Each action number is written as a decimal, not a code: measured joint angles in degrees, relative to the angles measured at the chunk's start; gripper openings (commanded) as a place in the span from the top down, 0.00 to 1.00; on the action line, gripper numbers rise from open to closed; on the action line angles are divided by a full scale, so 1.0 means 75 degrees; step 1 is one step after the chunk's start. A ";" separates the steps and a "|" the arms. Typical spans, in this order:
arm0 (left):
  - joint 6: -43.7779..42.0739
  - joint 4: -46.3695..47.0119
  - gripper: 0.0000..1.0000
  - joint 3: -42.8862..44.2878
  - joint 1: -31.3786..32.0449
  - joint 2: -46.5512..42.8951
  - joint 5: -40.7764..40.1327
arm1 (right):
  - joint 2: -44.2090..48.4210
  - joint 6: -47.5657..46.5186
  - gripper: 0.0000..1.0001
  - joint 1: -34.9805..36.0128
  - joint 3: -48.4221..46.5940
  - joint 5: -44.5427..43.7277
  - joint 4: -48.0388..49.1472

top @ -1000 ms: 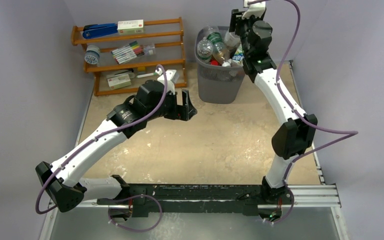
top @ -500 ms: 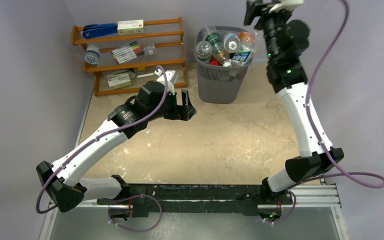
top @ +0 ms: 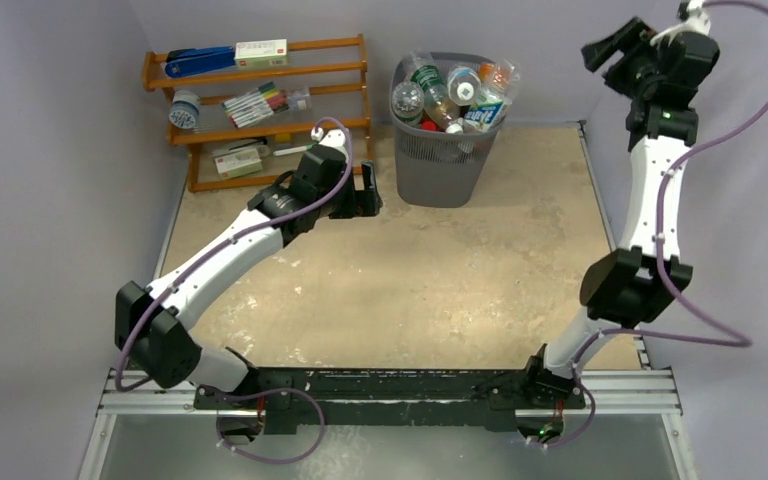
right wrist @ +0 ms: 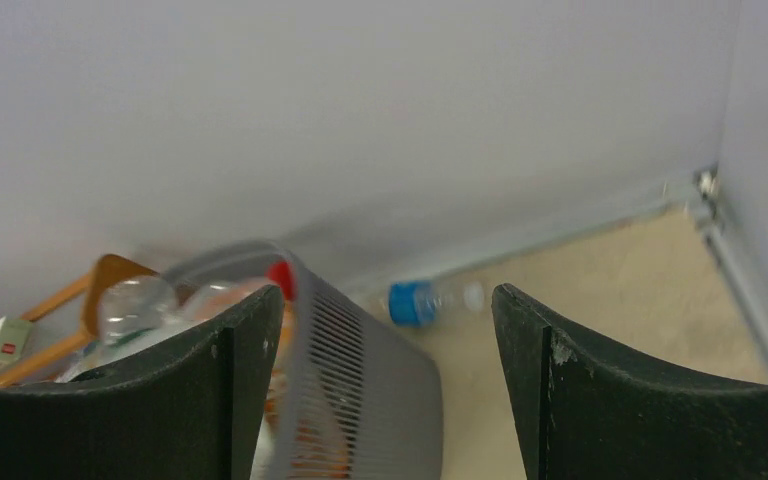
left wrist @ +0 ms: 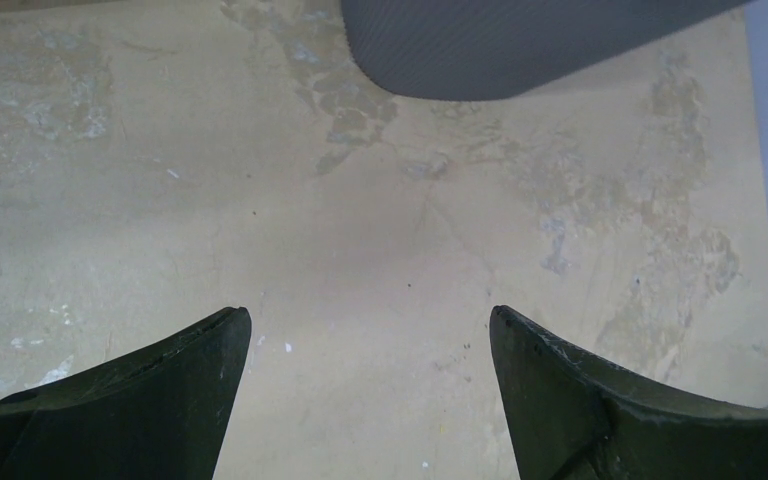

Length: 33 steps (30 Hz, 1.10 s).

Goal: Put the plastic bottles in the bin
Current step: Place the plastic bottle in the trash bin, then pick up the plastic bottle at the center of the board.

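The grey mesh bin (top: 440, 150) stands at the back of the table, heaped with several plastic bottles (top: 450, 95). My left gripper (top: 368, 190) is open and empty, well above the table just left of the bin; the left wrist view shows its jaws (left wrist: 368, 314) wide apart with the bin's base (left wrist: 520, 50) ahead. My right gripper (top: 605, 50) is raised high at the right, away from the bin, open and empty (right wrist: 378, 300). The right wrist view shows the bin (right wrist: 360, 380), its bottles (right wrist: 135, 305), and a clear blue-capped bottle (right wrist: 430, 300) lying on the table beyond the bin by the wall.
A brown wooden rack (top: 260, 110) with a blue stapler (top: 200, 62), markers (top: 255, 103) and small boxes stands at the back left, close to my left arm. Walls close in the table at the back and right.
My right gripper swung from above the bin to the right. My left gripper moved a little farther back, toward the bin and rack.
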State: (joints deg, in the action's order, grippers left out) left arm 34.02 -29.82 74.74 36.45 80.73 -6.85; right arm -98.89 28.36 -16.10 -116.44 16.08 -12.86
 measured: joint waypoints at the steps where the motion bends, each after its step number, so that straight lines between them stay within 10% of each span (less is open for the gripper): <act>1: 0.0000 0.0096 0.11 0.0020 -0.0111 0.0152 0.0032 | -0.0291 0.0271 0.21 -0.0149 0.0268 0.0297 0.0006; 17: -0.0090 0.0487 0.12 0.0149 -0.0600 0.1137 0.0667 | -0.5601 0.1580 0.33 -0.0233 -0.2101 0.1405 0.0924; 33: -0.0119 0.0490 0.12 0.0149 -0.0612 0.1300 0.0970 | -0.7737 0.3474 0.33 0.0472 -0.1784 0.2739 0.3797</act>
State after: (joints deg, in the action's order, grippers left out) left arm 33.12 -26.15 75.85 31.86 90.48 0.43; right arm -156.92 54.41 -12.56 -129.82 36.62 15.62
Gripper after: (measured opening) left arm 0.883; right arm 0.668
